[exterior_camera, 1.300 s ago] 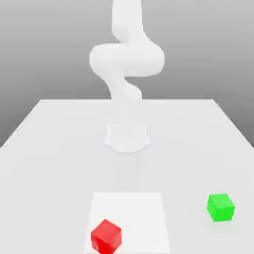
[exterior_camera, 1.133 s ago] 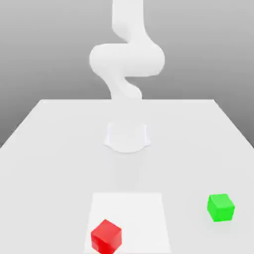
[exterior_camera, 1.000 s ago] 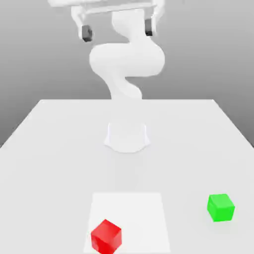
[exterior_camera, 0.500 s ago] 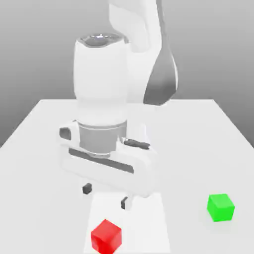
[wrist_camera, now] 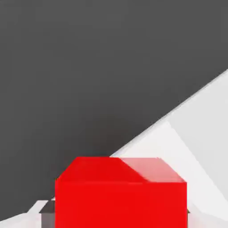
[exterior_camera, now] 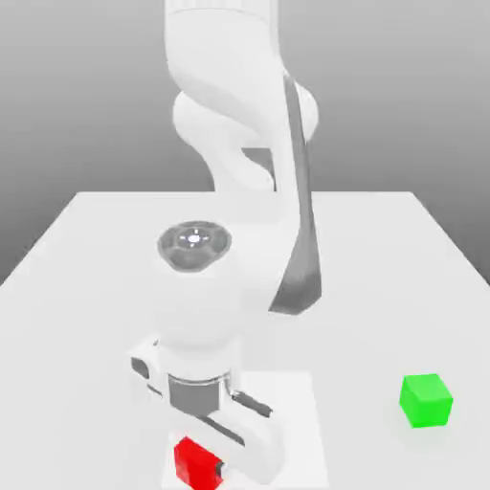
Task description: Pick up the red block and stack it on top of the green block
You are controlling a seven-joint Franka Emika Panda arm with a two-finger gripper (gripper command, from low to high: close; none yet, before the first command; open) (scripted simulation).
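A bare simulated test scene is shown, not a lived-in room. A plain white counter (exterior_camera: 86,249) is set against a featureless grey gradient backdrop, with no walls or furniture. A smooth white robot arm (exterior_camera: 239,144) is mounted on it, and a paler square patch (exterior_camera: 301,421) is marked on the surface. Two flat-coloured cubes, the red block (exterior_camera: 194,462) and the green block (exterior_camera: 426,399), are rendered untextured.

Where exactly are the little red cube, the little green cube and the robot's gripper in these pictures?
small bright red cube (wrist_camera: 120,196): hand view, its near face.
small bright green cube (exterior_camera: 426,400): exterior view, its front face.
gripper (exterior_camera: 203,457): exterior view, down at the red cube.
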